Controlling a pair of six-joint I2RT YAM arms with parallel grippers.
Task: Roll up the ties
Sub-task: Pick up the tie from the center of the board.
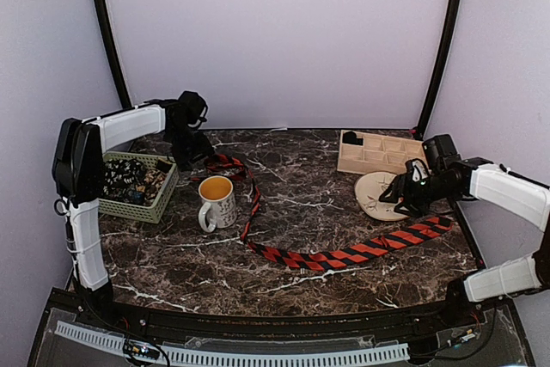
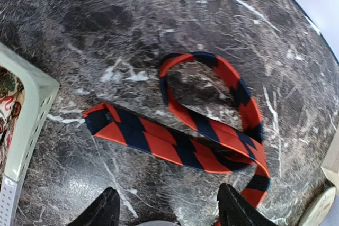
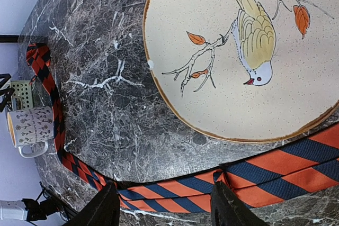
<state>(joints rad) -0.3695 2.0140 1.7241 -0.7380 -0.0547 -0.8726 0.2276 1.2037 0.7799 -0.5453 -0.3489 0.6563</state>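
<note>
One red-and-black striped tie (image 1: 344,255) lies stretched on the marble table (image 1: 309,204), running from the back left past a mug and curving to the right front. Its narrow end (image 2: 159,141) is folded into a loose loop, flat on the table. My left gripper (image 2: 169,210) hovers open just short of that end, with nothing between its fingers (image 2: 103,210). It shows in the top view as the left gripper (image 1: 198,158) at the back left. My right gripper (image 3: 167,205) is open over the tie's wide part (image 3: 175,191), beside the plate. Seen from above, the right gripper (image 1: 400,199) hangs a little behind the tie's wide end.
A green basket (image 1: 163,199) holding rolled patterned fabric stands at the left. A white mug (image 1: 216,202) with an orange inside sits beside the tie. A bird-painted plate (image 3: 212,25) and a wooden compartment box (image 1: 378,154) occupy the right rear.
</note>
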